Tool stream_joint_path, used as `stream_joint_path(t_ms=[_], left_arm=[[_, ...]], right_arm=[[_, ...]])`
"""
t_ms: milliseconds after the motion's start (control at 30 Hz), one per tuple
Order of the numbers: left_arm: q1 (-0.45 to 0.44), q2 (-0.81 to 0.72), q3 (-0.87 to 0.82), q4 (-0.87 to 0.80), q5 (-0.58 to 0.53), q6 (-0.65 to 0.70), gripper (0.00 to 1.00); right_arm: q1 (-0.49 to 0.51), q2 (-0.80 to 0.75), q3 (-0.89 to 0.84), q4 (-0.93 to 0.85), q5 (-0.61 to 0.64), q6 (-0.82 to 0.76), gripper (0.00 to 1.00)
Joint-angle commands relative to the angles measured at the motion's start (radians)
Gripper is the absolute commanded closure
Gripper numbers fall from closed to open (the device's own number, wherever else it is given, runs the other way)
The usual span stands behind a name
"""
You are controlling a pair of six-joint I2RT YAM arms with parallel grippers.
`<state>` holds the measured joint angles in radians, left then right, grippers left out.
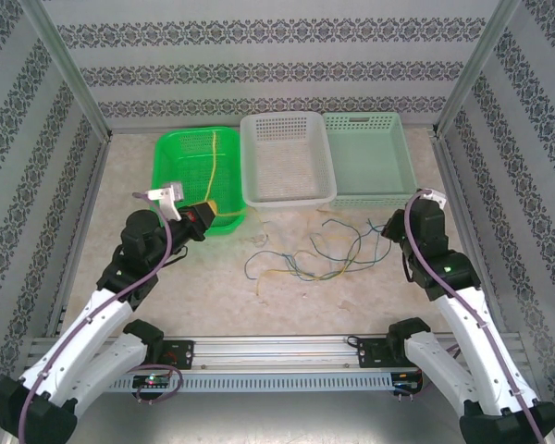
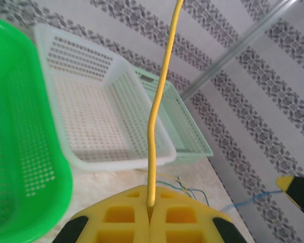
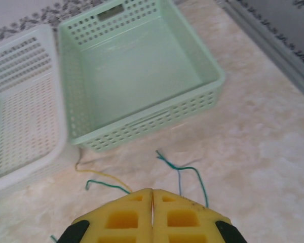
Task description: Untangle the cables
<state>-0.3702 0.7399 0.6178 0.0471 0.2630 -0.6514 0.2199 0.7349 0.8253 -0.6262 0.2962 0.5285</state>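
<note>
A loose tangle of thin yellow, green and blue cables (image 1: 319,254) lies on the table in front of the baskets. One yellow cable (image 2: 159,101) rises straight from between the fingertips of my left gripper (image 2: 151,206), which is shut on it. That cable (image 1: 213,171) runs across the green basket (image 1: 171,157), where my left gripper (image 1: 213,215) sits at its near rim. My right gripper (image 3: 152,195) is shut, high over green (image 3: 195,174), blue and yellow strands at the tangle's right end (image 1: 391,228). Nothing shows in its seam.
A white basket (image 1: 287,196) and a mint basket (image 1: 375,198) stand side by side right of the green one, against the back wall. Patterned walls with metal posts (image 1: 74,74) enclose the table. A metal rail (image 1: 277,347) runs along the near edge.
</note>
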Motion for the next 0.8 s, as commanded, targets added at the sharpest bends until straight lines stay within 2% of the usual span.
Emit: stream_joint_path(t_ms=[0, 600, 633, 700, 767], left_arm=[[0.031, -0.028, 0.043, -0.046, -0.048, 0.035, 1.00], [0.033, 0.025, 0.058, 0.116, 0.036, -0.035, 1.00], [0.033, 0.031, 0.065, 0.119, 0.044, -0.036, 1.00], [0.033, 0.044, 0.080, 0.110, 0.062, -0.032, 1.00], [0.033, 0.051, 0.084, 0.106, 0.071, -0.032, 1.00]], right_arm=[[-0.024, -0.011, -0.013, -0.028, 0.027, 0.013, 1.00], [-0.019, 0.024, -0.130, 0.092, -0.187, 0.067, 1.00], [-0.018, 0.040, -0.130, 0.099, -0.218, 0.057, 0.91], [-0.003, 0.073, -0.125, 0.115, -0.282, 0.024, 0.61], [0.039, 0.102, -0.121, 0.142, -0.334, -0.024, 0.50]])
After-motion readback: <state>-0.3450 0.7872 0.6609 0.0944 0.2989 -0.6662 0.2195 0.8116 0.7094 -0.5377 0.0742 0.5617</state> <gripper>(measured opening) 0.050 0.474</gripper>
